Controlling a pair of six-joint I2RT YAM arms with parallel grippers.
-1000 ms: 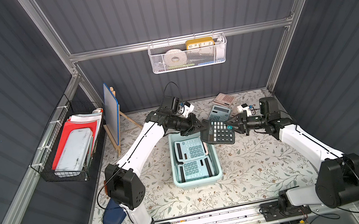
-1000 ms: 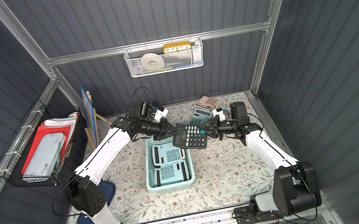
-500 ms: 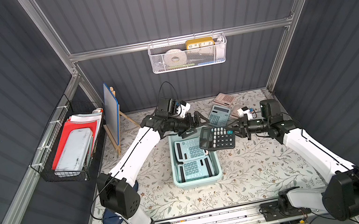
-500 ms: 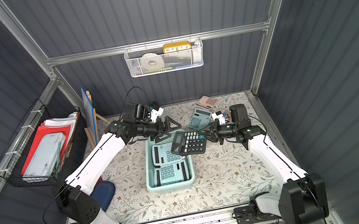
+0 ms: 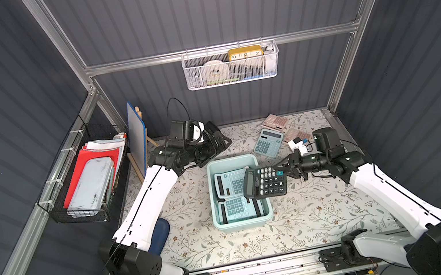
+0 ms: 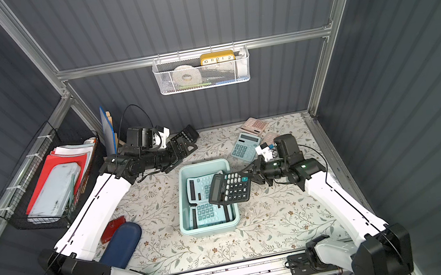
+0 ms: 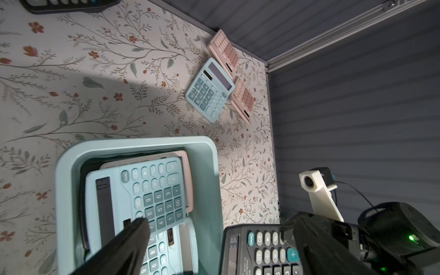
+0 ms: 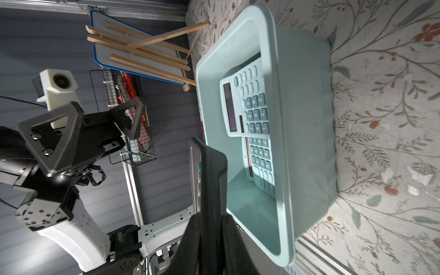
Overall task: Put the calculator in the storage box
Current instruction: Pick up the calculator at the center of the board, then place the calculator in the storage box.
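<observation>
Part of one long rim of the storage box [image 5: 214, 203] is lost to you under the black calculator [image 5: 264, 181] in both top views. Left wrist view: that calculator is cut off at the frame edge. Right wrist view: it shows edge-on, keys hidden. In the box, a pale calculator [image 7: 188, 181] lies mostly buried under a blue calculator [image 7: 147, 190].

Calculator [image 5: 264, 182] - black desktop type, white-numeral keys, two teal keys, grey display. Off the surface, keys up, slightly tilted, pinched at its keypad edge by the right gripper [image 5: 280, 169]. It hangs over the right rim of the storage box [image 5: 243, 224], display end over the box interior. The box - pale mint-blue tub, rolled rim, upright - holds two light-blue calculators [image 5: 231, 183] face up.
</observation>
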